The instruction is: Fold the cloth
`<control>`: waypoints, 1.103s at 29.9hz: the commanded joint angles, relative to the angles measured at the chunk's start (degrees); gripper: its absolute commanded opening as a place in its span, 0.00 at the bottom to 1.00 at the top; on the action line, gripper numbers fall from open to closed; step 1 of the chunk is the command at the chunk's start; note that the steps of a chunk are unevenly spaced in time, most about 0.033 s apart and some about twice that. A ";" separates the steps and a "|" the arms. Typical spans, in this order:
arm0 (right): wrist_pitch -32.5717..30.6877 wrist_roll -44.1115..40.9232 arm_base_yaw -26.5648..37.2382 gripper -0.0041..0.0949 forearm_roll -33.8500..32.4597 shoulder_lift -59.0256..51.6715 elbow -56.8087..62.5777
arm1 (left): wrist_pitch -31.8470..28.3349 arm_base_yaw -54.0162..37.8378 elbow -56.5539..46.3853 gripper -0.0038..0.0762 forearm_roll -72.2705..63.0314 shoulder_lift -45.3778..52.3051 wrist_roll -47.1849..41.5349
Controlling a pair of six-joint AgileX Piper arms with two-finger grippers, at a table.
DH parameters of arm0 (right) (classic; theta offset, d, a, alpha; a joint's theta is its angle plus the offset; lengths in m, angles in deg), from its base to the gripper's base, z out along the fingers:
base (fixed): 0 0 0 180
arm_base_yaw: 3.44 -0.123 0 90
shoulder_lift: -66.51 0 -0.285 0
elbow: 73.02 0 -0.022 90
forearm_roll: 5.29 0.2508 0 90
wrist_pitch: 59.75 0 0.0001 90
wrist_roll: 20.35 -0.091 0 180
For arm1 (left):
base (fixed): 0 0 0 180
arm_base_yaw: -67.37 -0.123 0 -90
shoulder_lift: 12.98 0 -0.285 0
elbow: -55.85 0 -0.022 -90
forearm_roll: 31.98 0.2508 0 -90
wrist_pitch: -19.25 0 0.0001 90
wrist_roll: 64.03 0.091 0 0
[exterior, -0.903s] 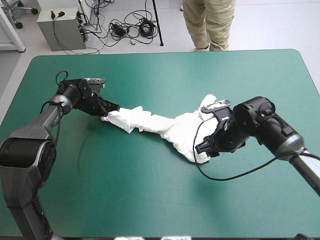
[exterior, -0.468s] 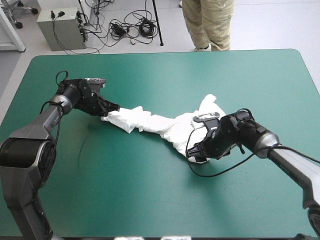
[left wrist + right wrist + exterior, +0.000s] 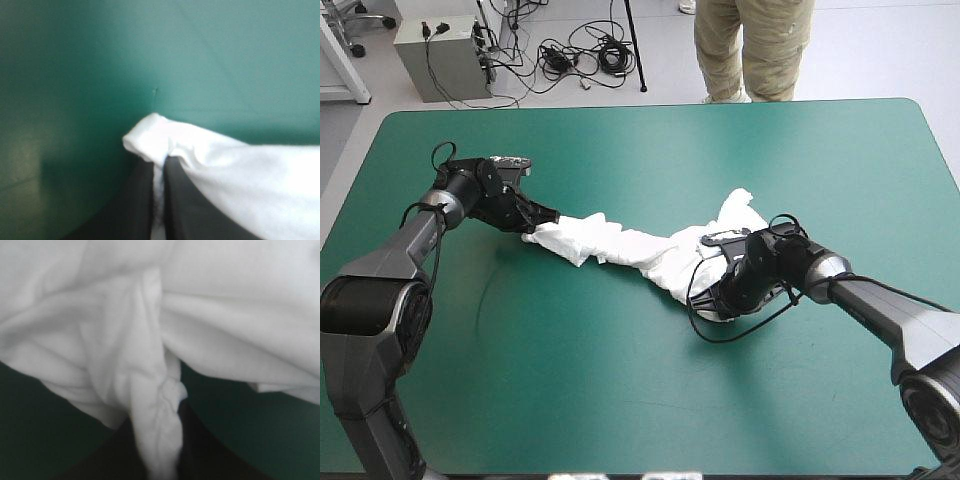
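The T-shirt (image 3: 640, 250) lies well clear of all 4 table edges, a long rumpled strip slanting across the middle of the table (image 3: 620, 400). Its left end is nearer the far side and its right end is nearer the robot. Bare teal-green cover lies open all around it, widest along the near half and at the far right corner.

The left gripper (image 3: 542, 215) sits low at the strip's left end. In the left wrist view its 2 black fingers (image 3: 190, 205) are pressed almost together, pinching a rolled white hem, with bare cover ahead of them. The right gripper (image 3: 715, 305) is at the strip's right end, on its near side. Its fingers (image 3: 205, 455) are closed on a twisted cord of the cloth, and soft white folds fill the view ahead.

The cover is smooth and matte, and the cloth is soft and creased. Beyond the far edge, a grey box (image 3: 440, 55) and a tangle of cables (image 3: 575, 55) rest on the pale floor.
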 commanded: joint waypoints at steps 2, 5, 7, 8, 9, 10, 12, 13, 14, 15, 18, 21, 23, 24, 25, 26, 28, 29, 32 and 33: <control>-0.83 0.71 -0.26 0.02 2.76 -3.76 -1.30 | 4.16 0.15 -0.02 0.04 -0.02 5.23 1.01; -2.94 0.71 -0.26 0.02 2.62 -8.16 -3.36 | 5.38 0.15 -0.02 0.04 0.21 9.70 1.14; -4.04 0.71 -0.14 0.02 1.90 -12.01 -5.51 | 6.66 0.15 -0.02 0.04 0.21 13.52 1.14; -4.49 0.44 -0.14 0.02 1.17 -13.95 -6.73 | 7.22 0.15 -0.02 0.04 0.21 15.18 1.14; -5.00 -0.26 -0.14 0.02 -0.27 -15.86 -8.01 | 7.89 0.15 -0.02 0.04 0.21 17.32 1.14; -5.31 -0.80 -0.14 0.02 -1.81 -17.31 -9.04 | 8.30 0.15 0.08 0.04 0.21 19.54 1.14; -6.47 -1.32 -0.14 0.02 -5.85 -20.66 -11.92 | 9.49 0.15 1.00 0.04 -0.05 23.86 1.14; -7.07 -1.32 -0.14 0.02 -7.47 -22.17 -13.50 | 9.82 0.15 1.62 0.04 -0.51 26.02 1.14; -7.67 -1.32 -0.14 0.02 -9.45 -23.51 -15.16 | 9.92 0.15 2.19 0.04 -1.09 27.67 1.14; -8.09 -1.32 -0.14 0.02 -11.30 -24.70 -16.94 | 9.92 0.15 3.04 0.04 -2.04 29.69 1.14; -8.83 -1.21 -0.14 0.02 -16.23 -27.00 -22.85 | 9.53 0.15 6.94 0.04 -4.72 34.40 1.14; -8.83 0.76 -0.14 0.02 -18.83 -27.92 -30.12 | 8.80 0.15 12.26 0.04 -6.76 38.09 1.24; -8.73 3.03 -0.14 0.02 -18.84 -27.92 -36.10 | 7.76 0.15 16.53 0.04 -7.20 39.93 1.39; -8.73 4.36 -0.14 0.02 -18.84 -27.67 -39.18 | 7.34 0.15 18.38 0.04 -7.20 40.50 1.39; -8.73 5.75 -0.14 0.02 -18.70 -27.45 -41.61 | 6.80 0.15 20.68 0.04 -7.20 40.98 1.39; -8.73 6.77 -0.14 0.02 -18.60 -27.12 -44.60 | 6.63 0.15 23.10 0.04 -7.25 41.45 1.39; -8.51 8.24 -0.14 0.02 -18.43 -26.43 -49.90 | 6.36 0.15 27.54 0.04 -7.33 41.76 1.39; -8.38 8.81 -0.14 0.02 -18.45 -26.16 -52.81 | 6.36 0.15 30.05 0.04 -7.55 41.85 1.39; -7.58 10.92 -0.14 0.02 -17.83 -25.07 -60.34 | 5.72 0.15 37.48 0.04 -9.47 41.89 1.54; -7.44 11.97 -0.14 0.02 -16.82 -24.74 -62.86 | 5.26 0.15 39.23 0.04 -10.31 41.89 1.66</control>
